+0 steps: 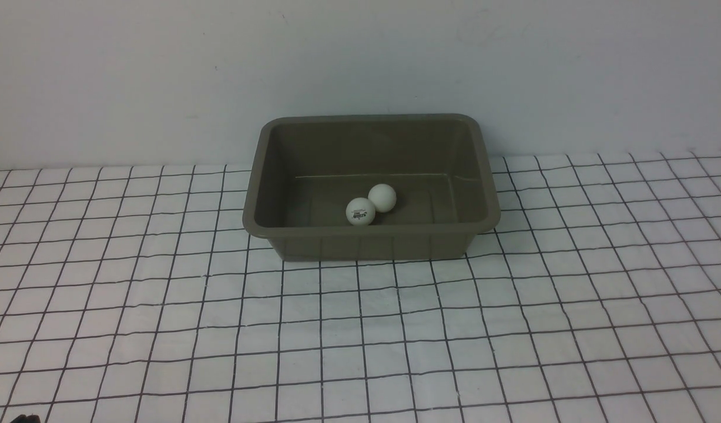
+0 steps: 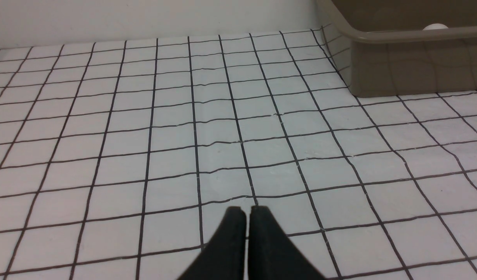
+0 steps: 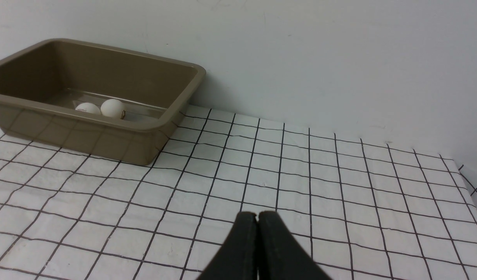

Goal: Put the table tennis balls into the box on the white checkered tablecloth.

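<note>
The olive-green box [image 1: 289, 242] stands at the back of the white checkered tablecloth [image 1: 360, 341], close to the wall. Two white table tennis balls lie inside it, touching: one with dark print [image 1: 361, 211] and a plain one [image 1: 382, 198]. The right wrist view shows both balls [image 3: 112, 108] on the box floor [image 3: 137, 116]; the left wrist view shows only the top of one ball [image 2: 435, 27] over the box rim [image 2: 401, 37]. My left gripper [image 2: 248, 210] is shut and empty above the cloth, away from the box. My right gripper [image 3: 257, 215] is shut and empty too.
A pale wall [image 1: 360, 59] rises right behind the box. In the right wrist view the cloth drops over the table's edge [image 3: 469, 182] on the far side from the box. A dark bit of the left arm [image 1: 24, 418] peeks in at the front view's bottom corner.
</note>
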Tool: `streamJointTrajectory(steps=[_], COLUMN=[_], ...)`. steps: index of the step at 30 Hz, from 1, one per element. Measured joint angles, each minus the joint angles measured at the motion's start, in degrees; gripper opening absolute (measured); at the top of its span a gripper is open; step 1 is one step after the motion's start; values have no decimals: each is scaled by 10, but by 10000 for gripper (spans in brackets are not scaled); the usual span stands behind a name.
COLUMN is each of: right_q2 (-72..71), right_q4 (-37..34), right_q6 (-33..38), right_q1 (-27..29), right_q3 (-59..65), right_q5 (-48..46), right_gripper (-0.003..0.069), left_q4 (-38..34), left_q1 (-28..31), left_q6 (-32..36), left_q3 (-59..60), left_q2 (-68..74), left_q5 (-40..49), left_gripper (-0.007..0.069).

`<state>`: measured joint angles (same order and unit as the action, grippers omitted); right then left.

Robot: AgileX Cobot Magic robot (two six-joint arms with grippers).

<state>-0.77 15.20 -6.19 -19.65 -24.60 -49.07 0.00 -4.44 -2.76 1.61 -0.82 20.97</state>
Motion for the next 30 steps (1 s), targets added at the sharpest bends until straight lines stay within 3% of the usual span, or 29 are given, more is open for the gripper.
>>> streamJointTrajectory(steps=[4,9,20,30], right_q2=[0,0,0,0], right_q4=[0,-25,-104,-124], right_q6=[-1,-5,-16,-17], right_q1=[7,58,230,248], right_q3=[0,1,119,254], right_q5=[1,55,268,304], right_gripper=[-17,-17,-17,-17], left_q4=[0,0,0,0], left_q1=[0,0,0,0], left_q6=[0,0,0,0], left_q3=[0,0,0,0], left_q2=[0,0,0,0], left_q5=[0,0,0,0], left_gripper=[-4,-4,-4,-4])
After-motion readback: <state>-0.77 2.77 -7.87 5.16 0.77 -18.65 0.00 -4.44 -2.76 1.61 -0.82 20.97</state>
